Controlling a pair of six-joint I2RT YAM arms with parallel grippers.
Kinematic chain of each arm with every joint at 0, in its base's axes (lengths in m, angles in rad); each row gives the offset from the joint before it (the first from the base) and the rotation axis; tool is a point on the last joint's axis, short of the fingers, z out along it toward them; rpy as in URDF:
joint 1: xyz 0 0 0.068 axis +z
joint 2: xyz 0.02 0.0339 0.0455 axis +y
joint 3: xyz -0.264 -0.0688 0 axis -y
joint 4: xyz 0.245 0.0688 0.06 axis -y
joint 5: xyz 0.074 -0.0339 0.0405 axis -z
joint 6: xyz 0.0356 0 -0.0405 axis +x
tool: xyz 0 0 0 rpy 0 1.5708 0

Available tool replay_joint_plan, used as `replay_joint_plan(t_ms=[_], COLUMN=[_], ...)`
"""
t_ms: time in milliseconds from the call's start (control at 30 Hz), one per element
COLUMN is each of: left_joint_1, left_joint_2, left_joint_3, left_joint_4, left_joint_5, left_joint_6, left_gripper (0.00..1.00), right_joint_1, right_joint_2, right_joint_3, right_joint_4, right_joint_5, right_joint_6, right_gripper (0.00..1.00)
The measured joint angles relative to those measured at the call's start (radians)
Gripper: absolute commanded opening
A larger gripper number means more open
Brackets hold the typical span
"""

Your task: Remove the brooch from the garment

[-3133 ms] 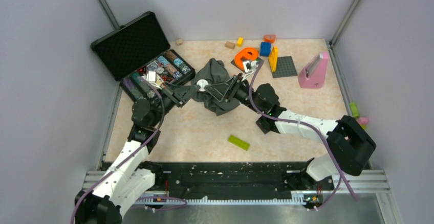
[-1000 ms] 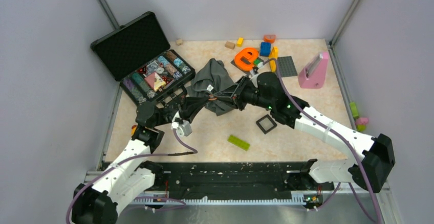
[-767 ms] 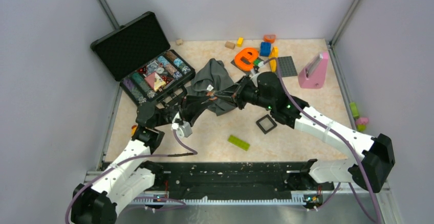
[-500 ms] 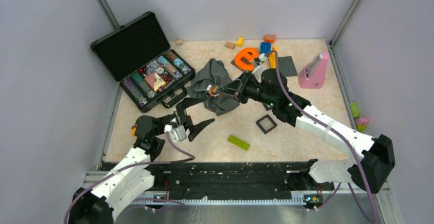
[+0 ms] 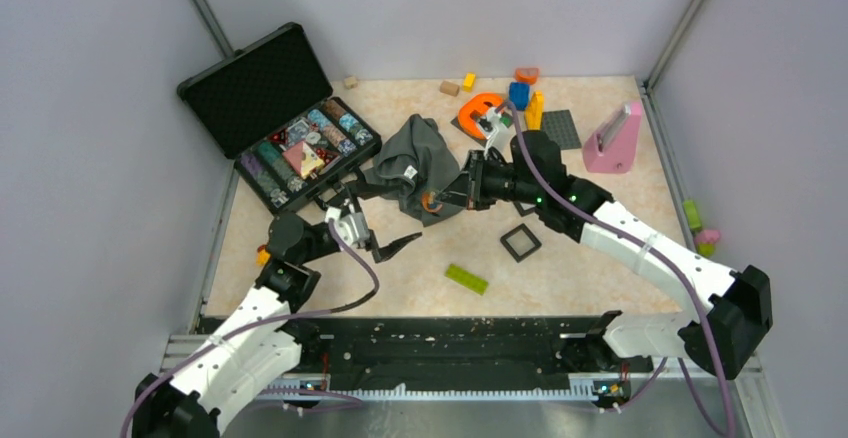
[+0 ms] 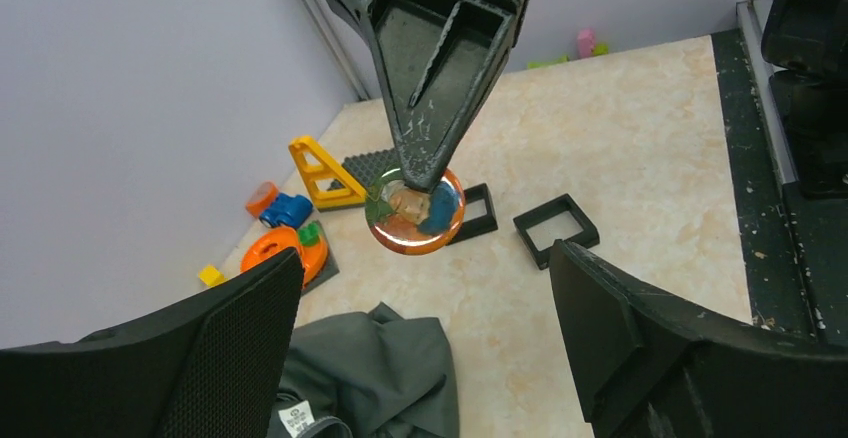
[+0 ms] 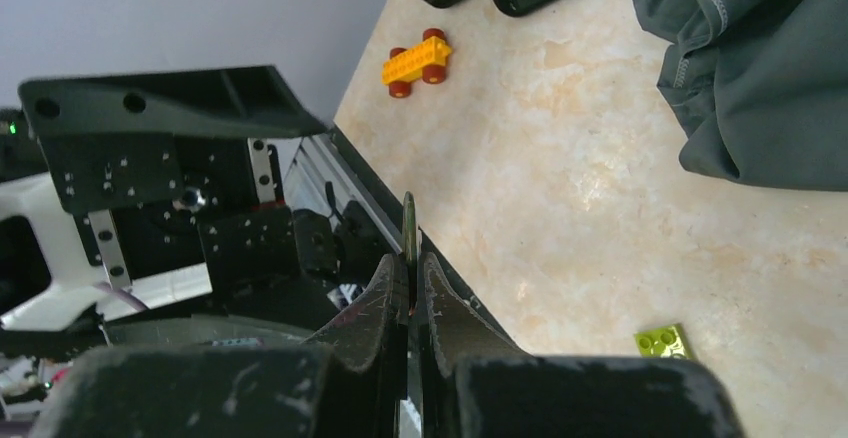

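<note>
The brooch [image 6: 415,213] is a small round disc with an orange rim and a coloured face. My right gripper [image 5: 437,201] is shut on the brooch [image 5: 429,201] and holds it in the air just off the near edge of the garment [image 5: 410,161], apart from the cloth. In the right wrist view the brooch [image 7: 409,226] shows edge-on between the closed fingers of that gripper [image 7: 410,270]. The garment [image 6: 370,373] is a crumpled dark grey T-shirt with a white label [image 6: 298,418]. My left gripper [image 5: 376,220] stands wide open and empty, facing the brooch; the left gripper [image 6: 425,258] frames it in its wrist view.
An open black case [image 5: 300,143] of trinkets sits at the back left. A black square frame [image 5: 520,242] and a green brick [image 5: 466,278] lie near the right arm. An orange letter toy [image 5: 480,111], a grey baseplate [image 5: 556,130] and a pink block [image 5: 612,140] stand behind.
My left gripper let go, opened wide and drew back toward the near side. The right gripper closed on the brooch and carried it slightly right and nearer, off the garment.
</note>
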Motion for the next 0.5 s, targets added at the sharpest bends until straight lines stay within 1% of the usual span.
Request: replay_joint_plan(t_ms=[133,300,500], left_joint_1=[-0.004,-0.01,-0.018], left_joint_2=[0.074,0.103,0.103], left_joint_3=[0.055,0.076,0.077], left_joint_4=[-0.061,-0.105,-0.122], left_joint_5=[0.001,0.008,0.013], left_joint_6=[-0.007,-0.005,0.01], left_gripper=[0.98,0.98,0.92], right_joint_1=[0.0,0.0,0.0], right_joint_2=[0.001,0.005,0.011], right_joint_3=[0.0,-0.001,-0.006], right_joint_4=[-0.011,0.004,0.06], right_joint_5=[-0.042,-0.09,-0.137], right_joint_6=[-0.051,-0.06,-0.037], right_gripper=[0.0,0.0,0.0])
